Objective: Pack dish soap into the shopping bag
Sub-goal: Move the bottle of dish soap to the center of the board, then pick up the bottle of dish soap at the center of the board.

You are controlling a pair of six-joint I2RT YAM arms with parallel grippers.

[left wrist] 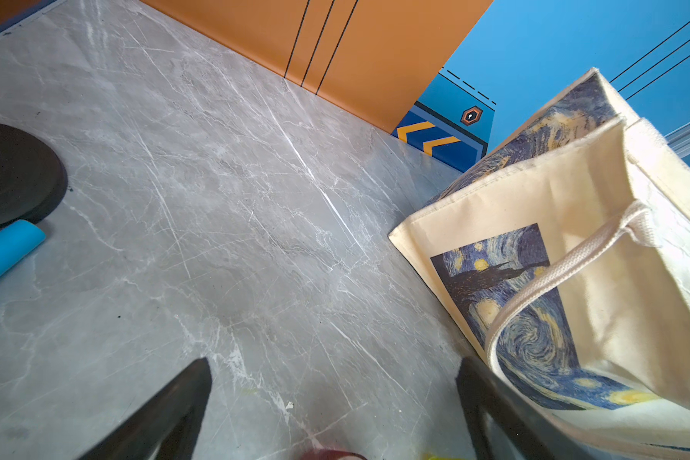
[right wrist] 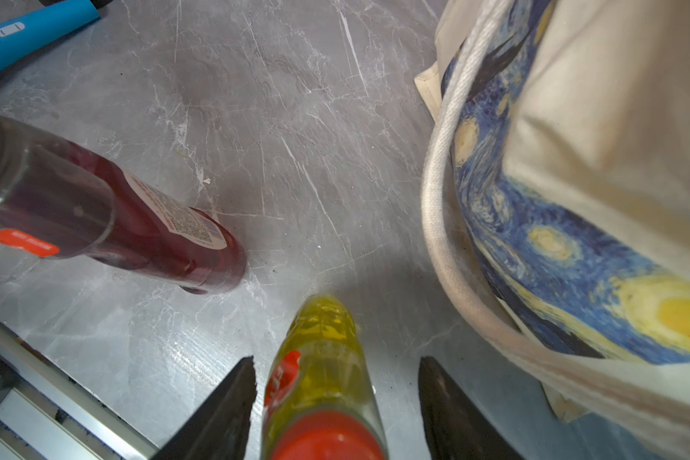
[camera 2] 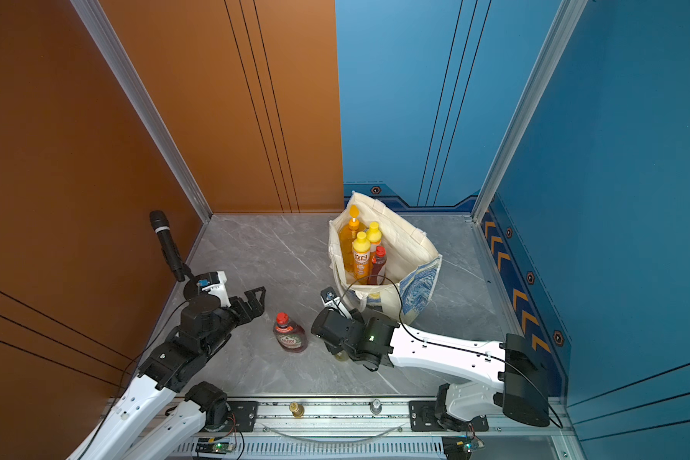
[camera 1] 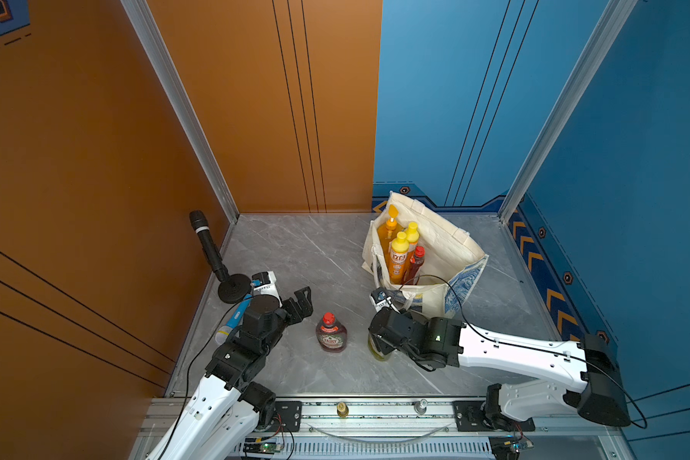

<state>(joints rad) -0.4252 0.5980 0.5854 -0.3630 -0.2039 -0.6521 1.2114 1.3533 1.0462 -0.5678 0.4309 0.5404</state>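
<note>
Yellow-green dish soap bottle (right wrist: 321, 382): upright, lower centre of right wrist view, ungripped between open jaws of right gripper (right wrist: 336, 360).

Setting: robotics lab test cell.
Enclosure: aluminium profile posts (camera 1: 176, 99) frame printed orange panels (camera 1: 76, 159) and blue panels (camera 1: 634, 159).
Base: grey marble-pattern counter (camera 1: 295, 259).
Mounting: robot arms (camera 1: 514, 354) are fixed to a slotted front rail (camera 1: 375, 412).
Electronics: exposed circuit board (camera 1: 261, 446), loose cable (camera 1: 451, 288).
</note>
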